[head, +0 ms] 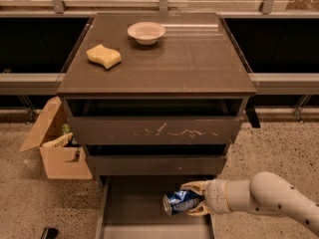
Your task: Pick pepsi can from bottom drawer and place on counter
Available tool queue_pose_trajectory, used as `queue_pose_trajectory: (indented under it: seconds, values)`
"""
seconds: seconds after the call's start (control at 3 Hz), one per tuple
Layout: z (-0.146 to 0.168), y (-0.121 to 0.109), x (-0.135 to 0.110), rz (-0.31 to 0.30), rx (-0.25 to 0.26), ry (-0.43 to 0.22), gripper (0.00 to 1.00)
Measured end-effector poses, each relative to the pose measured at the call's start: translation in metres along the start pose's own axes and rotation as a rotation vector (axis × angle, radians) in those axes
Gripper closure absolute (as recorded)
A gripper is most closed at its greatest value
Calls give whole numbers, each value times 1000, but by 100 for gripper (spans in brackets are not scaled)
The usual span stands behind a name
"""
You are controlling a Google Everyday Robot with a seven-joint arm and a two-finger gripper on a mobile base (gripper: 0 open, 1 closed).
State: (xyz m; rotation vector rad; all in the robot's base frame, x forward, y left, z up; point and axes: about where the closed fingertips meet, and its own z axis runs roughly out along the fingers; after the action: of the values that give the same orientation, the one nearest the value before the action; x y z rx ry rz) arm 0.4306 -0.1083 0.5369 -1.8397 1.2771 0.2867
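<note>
The pepsi can [180, 202], dark blue with white markings and a silver end, is held on its side above the open bottom drawer [134, 208], at its right side. My gripper [194, 199] reaches in from the right on a pale arm and is shut on the can, one finger above it and one below. The can is lifted clear of the drawer floor. The counter [179, 59] is the dark-brown top of the cabinet above.
A yellow sponge [103, 56] and a white bowl [146, 32] sit on the counter. The middle drawer with a plain front [154, 130] overhangs the bottom drawer. An open cardboard box [57, 148] stands on the floor to the left.
</note>
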Motion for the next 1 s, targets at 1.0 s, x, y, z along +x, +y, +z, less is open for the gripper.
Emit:
queue_pose_trajectory:
  seconds: [1.0]
  values:
    - [-125, -103, -69, -184, 106, 50, 100]
